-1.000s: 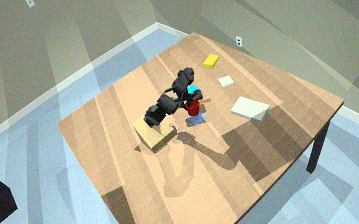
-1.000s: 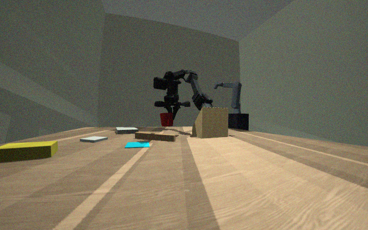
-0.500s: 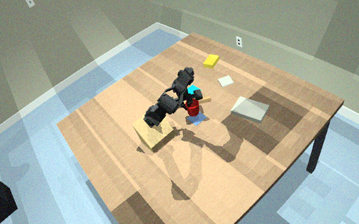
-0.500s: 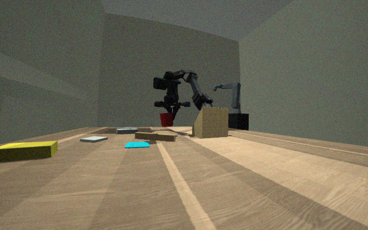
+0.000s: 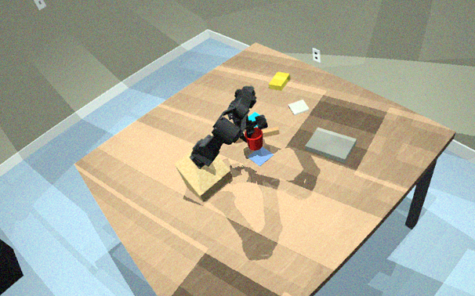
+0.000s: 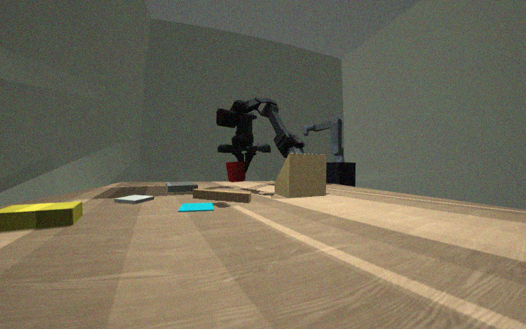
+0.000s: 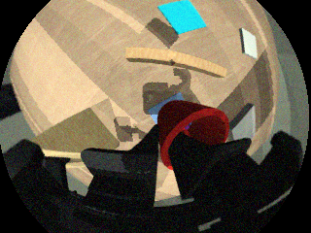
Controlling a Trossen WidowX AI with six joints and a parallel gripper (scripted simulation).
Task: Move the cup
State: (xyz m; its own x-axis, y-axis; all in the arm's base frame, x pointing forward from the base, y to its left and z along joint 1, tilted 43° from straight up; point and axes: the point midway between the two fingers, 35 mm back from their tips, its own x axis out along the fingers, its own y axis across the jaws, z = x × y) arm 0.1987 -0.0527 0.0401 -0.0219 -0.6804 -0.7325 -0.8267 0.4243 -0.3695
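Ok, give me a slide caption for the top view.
Gripper shut on the red cup, lifted above the blue pad, cyan pad beyond.

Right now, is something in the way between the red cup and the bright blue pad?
Yes. A low wooden bar lies across the table between the red cup, held in the gripper, and the bright blue pad. The cup must pass over it.

one red cup (image 5: 254,139), two blue pads (image 5: 260,156), one yellow block (image 5: 279,80), one wooden bar (image 6: 221,195), two pale slabs (image 5: 330,143)
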